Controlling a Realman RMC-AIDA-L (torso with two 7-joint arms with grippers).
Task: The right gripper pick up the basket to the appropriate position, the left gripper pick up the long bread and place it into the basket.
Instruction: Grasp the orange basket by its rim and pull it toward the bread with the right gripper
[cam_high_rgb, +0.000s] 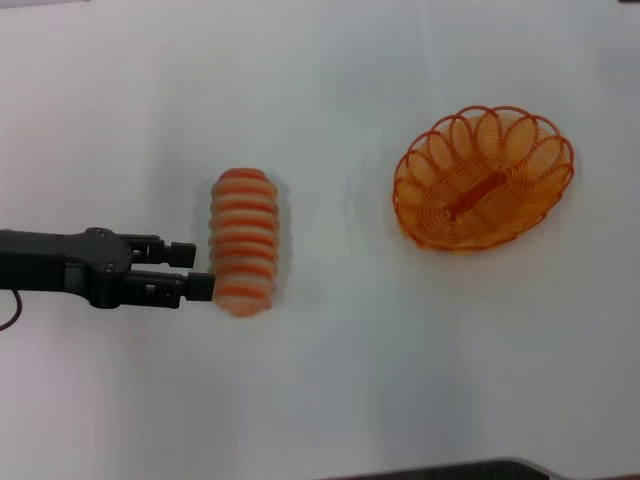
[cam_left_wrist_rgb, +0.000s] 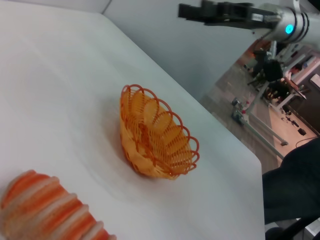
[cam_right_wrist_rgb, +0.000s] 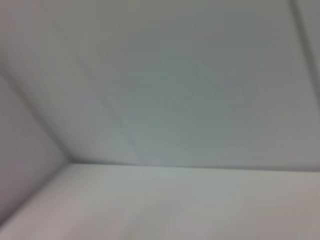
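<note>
white tabletop (cam_high_rgb: 330, 380) fills the head view, with grey wall and a cluttered room past its edge in the left wrist view. nearest, the left gripper (cam_high_rgb: 200, 270) reaches in level from the robot's left on its slim black arm, fingers pointing at the long bread (cam_high_rgb: 244, 240). its two prongs stand wide apart, one tip at the loaf's near end, the other just short of its side; nothing is between them, so this looks like lining up for a grasp across the loaf. the long bread lies flat, lengthwise away from the robot, its striped ridges up. well apart to the right and farther back, the basket (cam_high_rgb: 484, 177) sits upright and empty on the table. the right gripper (cam_left_wrist_rgb: 200, 11) shows only in the left wrist view, raised high beyond the basket and clear of it; whether its fingers are apart i cannot tell. its own camera sees only blank wall.
</note>
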